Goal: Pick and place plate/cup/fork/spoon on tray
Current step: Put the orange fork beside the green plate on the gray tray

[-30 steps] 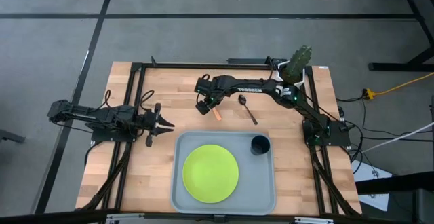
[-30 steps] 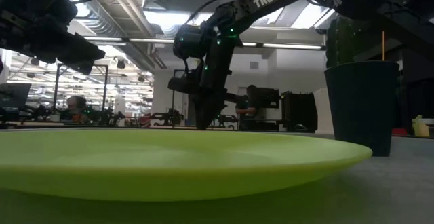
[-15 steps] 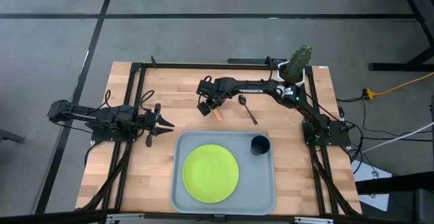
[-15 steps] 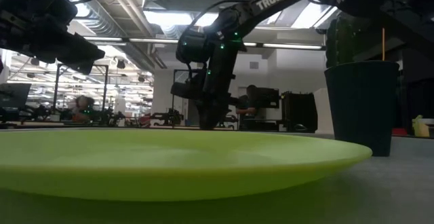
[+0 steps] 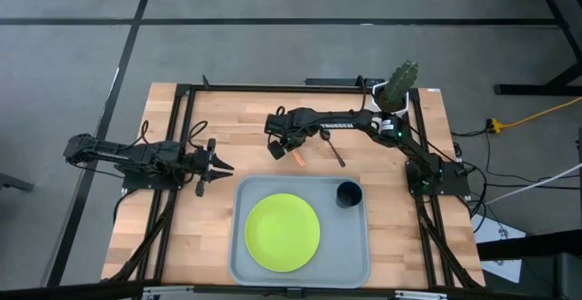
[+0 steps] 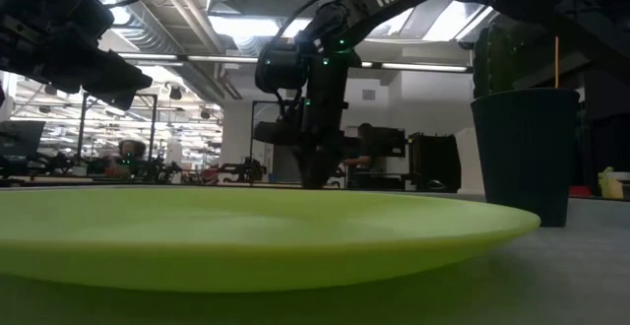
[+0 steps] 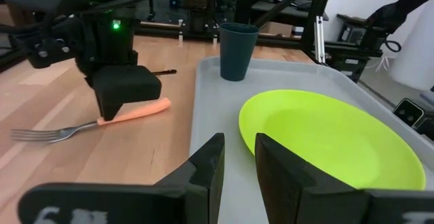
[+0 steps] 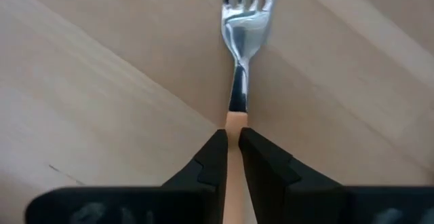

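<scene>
Fork (image 8: 239, 61) flat on table (image 5: 236, 123) — right claw (image 8: 231, 157) pinching its orange handle.

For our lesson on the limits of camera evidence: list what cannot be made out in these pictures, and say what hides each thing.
- Orange-handled fork: in the high view the right gripper covers most of it.
- Slim dark spoon: left wrist view, bowl hidden behind the right arm.
- Grey-blue rectangular tray: low view, the lime-green round plate blocks it.
- Small black cup: low view, its contents cannot be seen.
</scene>
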